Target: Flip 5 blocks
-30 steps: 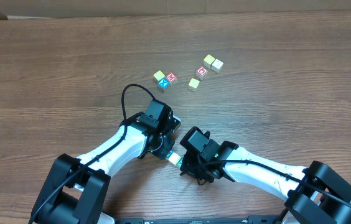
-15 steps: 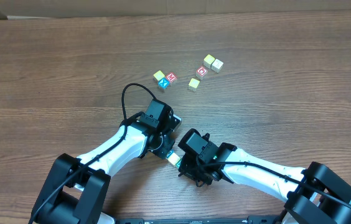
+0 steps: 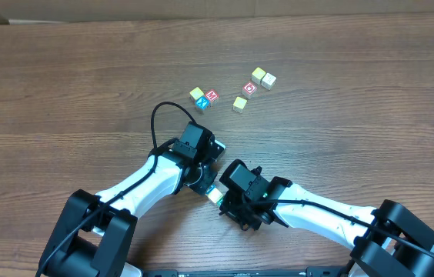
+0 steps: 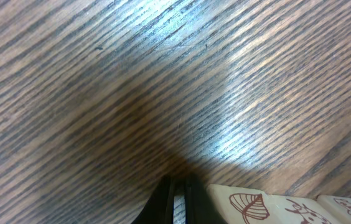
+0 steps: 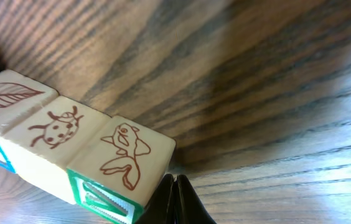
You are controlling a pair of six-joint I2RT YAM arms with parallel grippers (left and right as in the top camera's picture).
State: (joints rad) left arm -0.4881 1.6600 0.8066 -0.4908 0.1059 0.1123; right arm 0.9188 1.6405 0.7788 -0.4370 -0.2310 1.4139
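Blocks (image 5: 54,134), three touching in a row, left tool (image 4: 177,194) pressed together, right tool (image 5: 174,196) pressed together

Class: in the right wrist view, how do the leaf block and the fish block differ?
The leaf block shows a leaf, the fish block a fish. The leaf block ends the row at left; the fish block at right, beside the right end effector. Its side is green, the leaf block's blue. Both tops are cream with reddish drawings.

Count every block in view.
10. A cluster of three blocks; four more to its right; a row of three between the left arm and right arm. Others may hide beneath.
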